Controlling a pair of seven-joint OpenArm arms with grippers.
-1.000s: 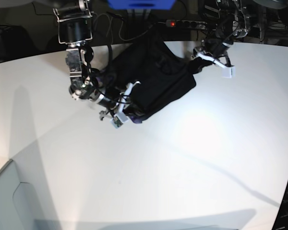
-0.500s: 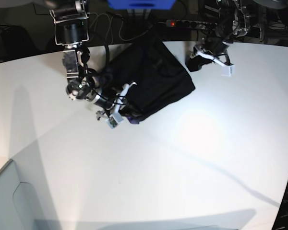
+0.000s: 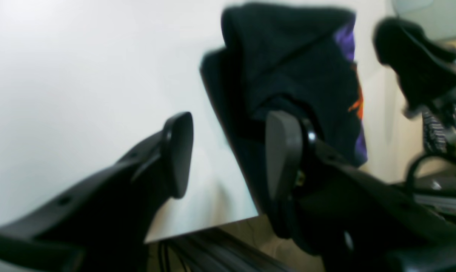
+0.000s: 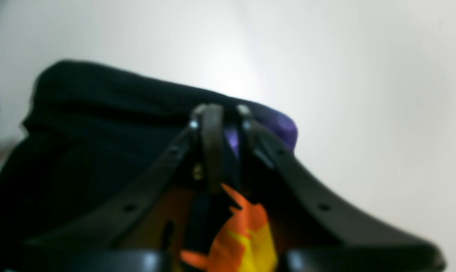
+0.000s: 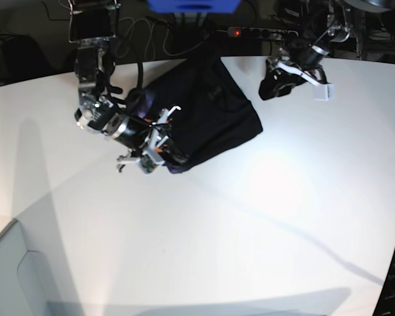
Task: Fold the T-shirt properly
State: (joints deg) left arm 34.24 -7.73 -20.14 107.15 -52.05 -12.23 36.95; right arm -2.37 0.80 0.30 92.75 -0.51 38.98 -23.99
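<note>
Two hands work at the T-shirt (image 5: 204,115), which lies bunched in a dark heap on the white counter (image 5: 250,217) near its far edge. The left hand (image 3: 228,151) is released, its fingers spread and empty just beside the cloth. The right hand (image 4: 225,124) is slightly open and empty above the T-shirt, orange-yellow print showing below its fingers.

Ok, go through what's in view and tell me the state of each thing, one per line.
T-shirt: folded into a black bundle on the table, purple and orange print showing at one edge.
Left gripper: jaws open, empty, clear of the shirt.
Right gripper: jaws narrowly parted, empty, above the shirt's printed edge.
Table: white, shirt lying near its far edge.
</note>
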